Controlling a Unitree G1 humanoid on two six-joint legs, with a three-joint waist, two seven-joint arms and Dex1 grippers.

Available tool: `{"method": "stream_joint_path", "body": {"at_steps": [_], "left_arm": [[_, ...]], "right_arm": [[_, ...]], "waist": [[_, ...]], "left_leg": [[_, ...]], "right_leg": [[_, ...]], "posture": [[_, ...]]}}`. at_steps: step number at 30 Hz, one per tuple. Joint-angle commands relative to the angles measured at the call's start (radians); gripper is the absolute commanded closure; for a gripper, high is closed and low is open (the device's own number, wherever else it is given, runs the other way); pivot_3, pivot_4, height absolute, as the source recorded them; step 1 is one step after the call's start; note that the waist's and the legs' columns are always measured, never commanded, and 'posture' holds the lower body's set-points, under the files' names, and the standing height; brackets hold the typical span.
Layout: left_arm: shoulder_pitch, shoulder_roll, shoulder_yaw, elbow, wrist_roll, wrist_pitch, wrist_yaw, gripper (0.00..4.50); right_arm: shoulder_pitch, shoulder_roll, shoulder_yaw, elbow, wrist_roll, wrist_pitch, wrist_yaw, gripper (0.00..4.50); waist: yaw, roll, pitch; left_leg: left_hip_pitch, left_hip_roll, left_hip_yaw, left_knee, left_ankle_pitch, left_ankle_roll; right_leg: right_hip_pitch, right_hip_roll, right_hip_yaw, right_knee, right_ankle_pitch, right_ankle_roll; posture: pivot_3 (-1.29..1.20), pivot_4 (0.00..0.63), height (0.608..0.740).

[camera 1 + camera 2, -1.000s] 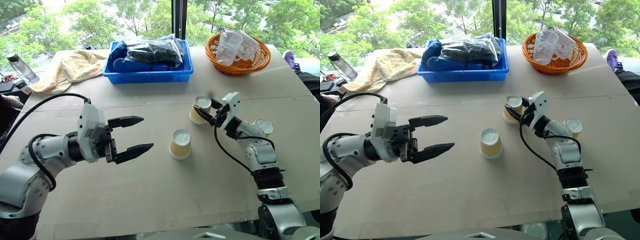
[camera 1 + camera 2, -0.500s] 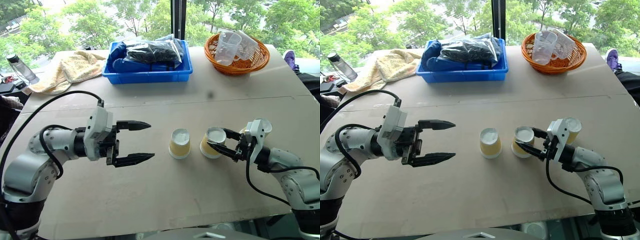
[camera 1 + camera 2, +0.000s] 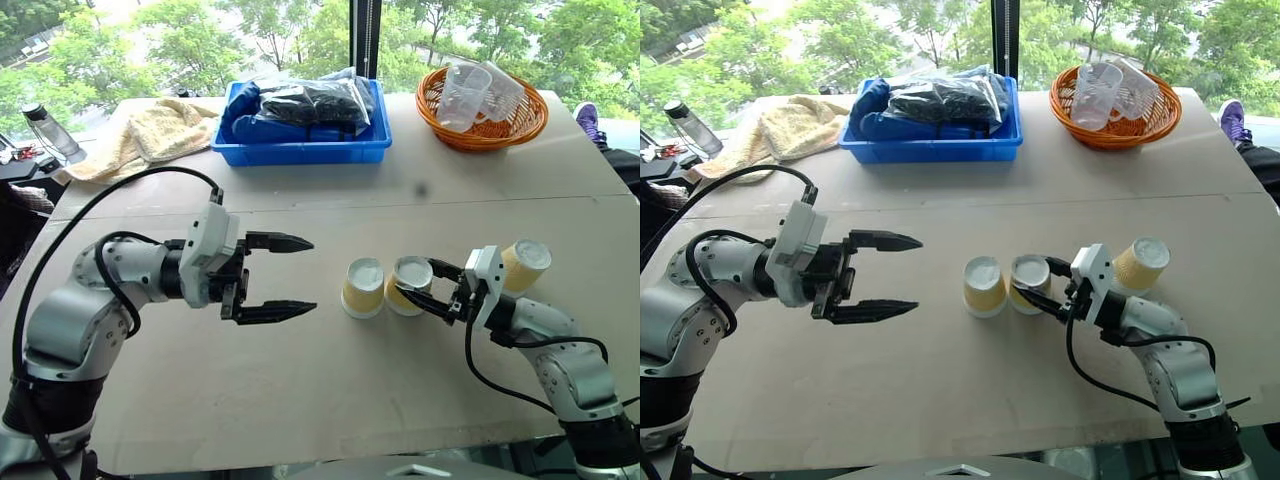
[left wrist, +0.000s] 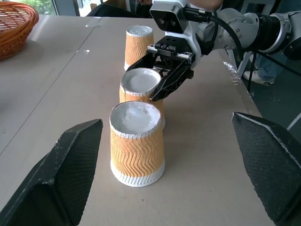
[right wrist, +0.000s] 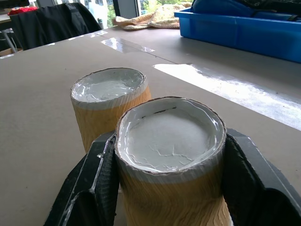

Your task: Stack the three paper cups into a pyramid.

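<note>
Right gripper [image 3: 432,287] clamped 1 upturned paper cup [image 3: 408,283] just beside the centre cup [image 3: 363,287]; third cup [image 3: 524,264] lay beyond the gripper from it. Left gripper [image 3: 290,277] hung wide open, empty, nearby. Risk: releasing clumsily could knock the centre cup over.

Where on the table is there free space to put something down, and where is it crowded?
Bare table lies along the near edge, and in the strip between the blue bin and the cups. It is crowded where the right gripper, shut on the held cup, has it beside the standing cup; the third cup is right behind that arm.
</note>
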Motion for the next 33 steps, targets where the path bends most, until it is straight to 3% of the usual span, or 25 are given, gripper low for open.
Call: {"method": "stream_joint_path", "body": {"at_steps": [1, 5, 10, 19, 28, 33], "left_arm": [[-0.001, 0.003, 0.009, -0.023, -0.003, -0.001, 0.001, 0.00], [0.010, -0.001, 0.010, -0.029, -0.002, -0.005, 0.004, 0.00], [0.002, -0.008, 0.003, -0.030, 0.000, -0.008, 0.008, 0.00], [-0.028, -0.011, -0.033, -0.002, 0.006, -0.010, -0.018, 0.00], [-0.170, -0.066, -0.136, 0.114, 0.046, -0.032, -0.097, 0.00], [-0.309, -0.135, -0.213, 0.213, 0.088, -0.048, -0.149, 0.00]], "right_arm": [[0.001, 0.003, 0.007, -0.019, 0.031, 0.006, 0.021, 2.35], [0.001, -0.007, 0.008, -0.006, 0.020, 0.016, 0.017, 2.35], [0.004, -0.017, -0.005, 0.001, 0.021, 0.005, 0.026, 0.06], [0.067, -0.053, -0.083, -0.055, 0.066, 0.002, 0.033, 0.02], [0.238, -0.099, -0.190, -0.177, 0.080, -0.008, -0.010, 0.02], [0.294, -0.029, -0.318, -0.203, 0.035, -0.108, -0.139, 0.02]], "waist": [[0.000, 0.000, 0.000], [0.000, 0.000, 0.000], [0.000, 0.000, 0.000], [0.002, 0.000, 0.000], [0.003, -0.001, 0.000], [0.009, -0.001, 0.000]], "left_leg": [[0.000, 0.000, 0.000, 0.000, 0.000, 0.000], [0.000, 0.000, 0.000, 0.000, 0.000, 0.000], [0.000, 0.000, 0.000, 0.000, 0.000, 0.000], [0.000, 0.000, 0.000, 0.000, 0.000, 0.000], [0.000, 0.000, 0.001, 0.001, 0.000, 0.000], [0.000, 0.000, 0.000, 0.001, 0.000, 0.000]], "right_leg": [[0.000, 0.000, 0.000, 0.000, 0.000, 0.000], [0.000, 0.000, 0.000, 0.000, 0.000, 0.000], [0.000, 0.000, 0.000, 0.000, 0.000, 0.000], [0.000, 0.000, 0.000, 0.000, 0.000, 0.000], [0.000, 0.001, 0.000, 0.000, 0.000, 0.000], [0.000, 0.001, 0.000, 0.001, 0.000, 0.000]], "posture": [[0.00, 0.150, 0.740], [0.00, 0.150, 0.740], [0.00, 0.150, 0.740], [0.00, 0.150, 0.740], [0.00, 0.150, 0.740], [0.00, 0.150, 0.740]]}}
